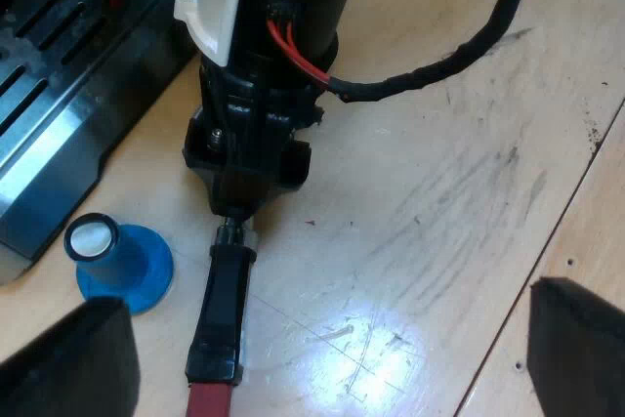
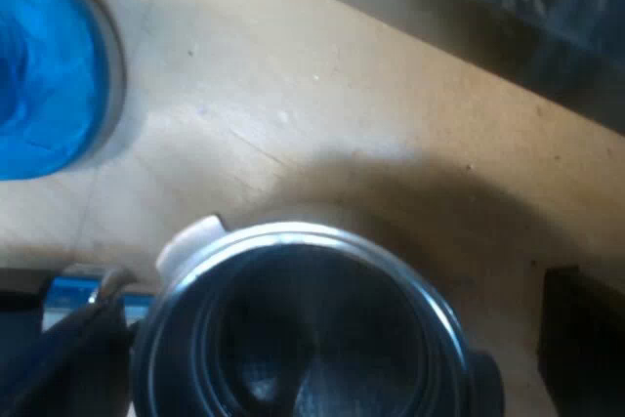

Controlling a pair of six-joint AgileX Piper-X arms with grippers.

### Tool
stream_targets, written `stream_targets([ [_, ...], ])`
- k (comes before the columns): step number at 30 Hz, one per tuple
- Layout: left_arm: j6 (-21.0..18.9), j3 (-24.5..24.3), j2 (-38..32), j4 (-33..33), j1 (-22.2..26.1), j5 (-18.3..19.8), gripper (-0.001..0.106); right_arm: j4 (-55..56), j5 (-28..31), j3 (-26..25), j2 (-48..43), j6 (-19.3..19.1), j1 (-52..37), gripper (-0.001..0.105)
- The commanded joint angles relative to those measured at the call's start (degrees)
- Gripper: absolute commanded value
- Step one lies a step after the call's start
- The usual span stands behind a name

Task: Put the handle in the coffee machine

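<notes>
The metal holder [image 2: 303, 329] lies on the wooden table, its round basket facing up. My right gripper [image 2: 312, 339] is straight above it, open, with one black finger [image 2: 59, 358] against the rim and the other [image 2: 581, 339] a small gap off. In the left wrist view the right gripper [image 1: 244, 178] stands over the holder's head, and the dark handle [image 1: 220, 314] runs out from under it to its red end [image 1: 207, 402]. My left gripper [image 1: 322, 358] hangs open above the table near the red end, holding nothing.
A blue tamper [image 1: 119, 261] stands upright on the table beside the handle, between it and the espresso machine's slotted drip tray [image 1: 59, 95]. The tamper's blue base [image 2: 44, 70] also lies close to the basket. Scuffed bare wood [image 1: 459, 202] spreads on the handle's other side.
</notes>
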Motion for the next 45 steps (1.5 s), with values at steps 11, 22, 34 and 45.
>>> stream_targets([
  [11,1.1,-0.4,0.0,-0.2,-0.3,-0.5,0.082,2.2,-0.8,-1.1,-0.8,-1.3,-0.7,0.000],
  [22,2.9,-0.4,0.0,-0.2,-0.3,-0.5,0.082,8.3,-0.3,-1.3,-6.7,-0.6,-0.7,0.000],
  [34,2.9,-0.4,0.0,-0.2,-0.3,1.0,0.082,18.2,0.5,-1.3,-13.9,1.6,-0.7,0.000],
  [45,4.3,-0.4,0.0,-0.2,-0.3,4.7,0.082,24.6,2.6,-1.3,-21.4,4.3,-0.7,0.000],
])
